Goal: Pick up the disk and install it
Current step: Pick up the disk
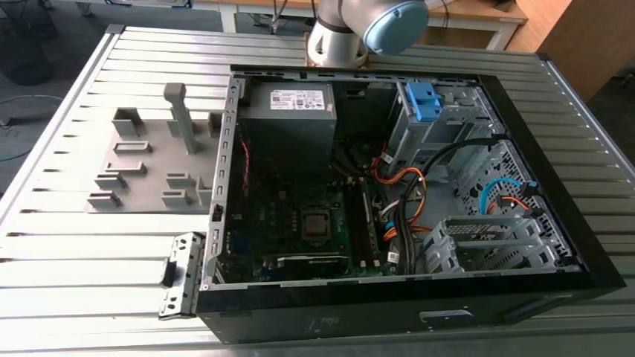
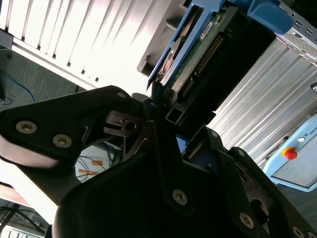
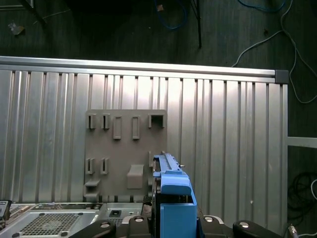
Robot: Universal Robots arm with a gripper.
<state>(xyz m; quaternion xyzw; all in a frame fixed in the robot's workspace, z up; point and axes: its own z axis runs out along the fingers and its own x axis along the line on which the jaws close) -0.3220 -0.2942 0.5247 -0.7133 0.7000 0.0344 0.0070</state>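
Note:
The disk is a flat drive in a blue plastic frame. It stands on edge in the air above the ribbed metal table. In the second wrist view the disk shows its green circuit board and its blue frame edge. My gripper is shut on the disk's near end, one black finger on each side. In the first wrist view, the gripper holds the disk over the edge of a grey slotted fixture. The open computer case lies on the table, beside that fixture.
Inside the case are a grey power supply, the motherboard, loose orange, blue and black cables, and a metal drive cage holding a blue plastic piece. The arm's base stands behind the case. Cables lie on the floor beyond the table.

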